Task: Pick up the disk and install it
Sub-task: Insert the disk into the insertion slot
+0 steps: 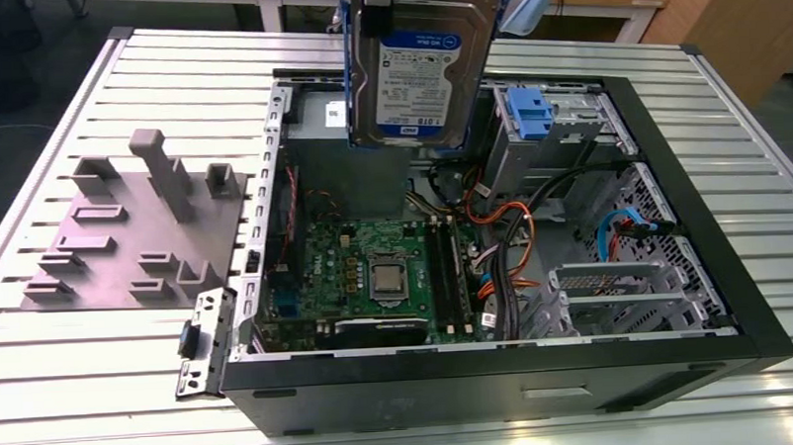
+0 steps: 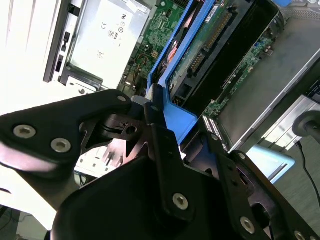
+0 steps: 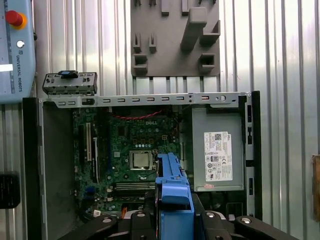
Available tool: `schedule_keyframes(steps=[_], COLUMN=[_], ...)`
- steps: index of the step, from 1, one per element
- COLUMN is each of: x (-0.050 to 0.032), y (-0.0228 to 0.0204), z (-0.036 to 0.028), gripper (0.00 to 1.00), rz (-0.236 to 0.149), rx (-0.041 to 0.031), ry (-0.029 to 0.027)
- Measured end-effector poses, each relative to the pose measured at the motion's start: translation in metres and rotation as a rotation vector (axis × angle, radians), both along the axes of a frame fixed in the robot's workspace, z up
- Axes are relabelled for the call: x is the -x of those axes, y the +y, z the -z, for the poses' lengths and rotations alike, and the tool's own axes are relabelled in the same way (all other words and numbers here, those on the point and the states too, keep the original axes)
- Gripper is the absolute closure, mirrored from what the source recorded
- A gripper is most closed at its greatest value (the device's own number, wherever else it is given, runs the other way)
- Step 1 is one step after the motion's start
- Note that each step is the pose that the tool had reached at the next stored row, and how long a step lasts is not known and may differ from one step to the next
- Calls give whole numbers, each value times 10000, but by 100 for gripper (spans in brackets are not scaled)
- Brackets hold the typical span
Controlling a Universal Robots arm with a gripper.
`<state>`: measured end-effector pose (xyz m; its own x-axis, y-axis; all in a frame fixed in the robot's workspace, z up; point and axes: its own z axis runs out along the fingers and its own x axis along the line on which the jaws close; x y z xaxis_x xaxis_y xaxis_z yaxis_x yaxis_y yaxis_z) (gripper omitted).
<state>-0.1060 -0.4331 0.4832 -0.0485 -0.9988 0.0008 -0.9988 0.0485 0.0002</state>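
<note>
Disk (image 1: 418, 68) hangs on edge above the open computer case (image 1: 508, 377), toward the desk's (image 1: 86, 392) edge farthest from the exterior camera. My pincer (image 2: 152, 102) is pinching its blue carrier bracket, which I judge leaves the drive body free for a bay.

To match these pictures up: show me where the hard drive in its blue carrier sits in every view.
Exterior view: the silver rectangular hard drive in its blue plastic carrier hangs upright above the open black computer case.
Second wrist view: edge-on, circuit side showing, in front of the green motherboard.
First wrist view: its blue edge overlaps that motherboard beside the processor socket.
Shared landmark: the motherboard.
</note>
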Motion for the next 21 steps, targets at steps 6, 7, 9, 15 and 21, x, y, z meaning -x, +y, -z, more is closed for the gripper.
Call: schedule_keyframes(steps=[6,7,9,15,21], x=[0,0,0,0,0], y=[-9,-13,-24,-76,-122], z=[-1,-1,-1,-1,0], gripper=[64,64,64,64,64], rz=[0,-1,-1,-1,0], rx=[1,1,1,1,1], ry=[0,0,0,0,0])
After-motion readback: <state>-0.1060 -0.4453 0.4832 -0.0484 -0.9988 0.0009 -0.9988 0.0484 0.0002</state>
